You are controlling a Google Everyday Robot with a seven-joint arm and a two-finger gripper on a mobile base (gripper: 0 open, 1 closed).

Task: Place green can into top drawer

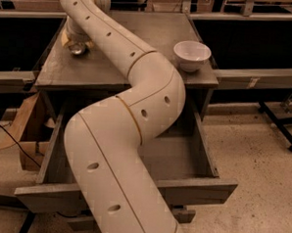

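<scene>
The gripper [76, 39] is down at the far left corner of the bench [165, 31], half hidden by its wrist, and its grip cannot be told. The shiny lump just beneath is probably the green can [77, 48]; its axis is unclear. The top drawer [201, 188] stands open, with the arm [136, 113] across its middle. A white bowl [192, 54] sits by the right edge.

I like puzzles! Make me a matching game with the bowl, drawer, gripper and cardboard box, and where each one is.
Things:
1. bowl
2. top drawer
3. gripper
4. cardboard box

Places or states:
A. pulled out, open
B. on the floor beside the cabinet
C. right side of the cabinet top
D. far left corner of the cabinet top

Pairs: 1-C, 2-A, 3-D, 4-B
</scene>
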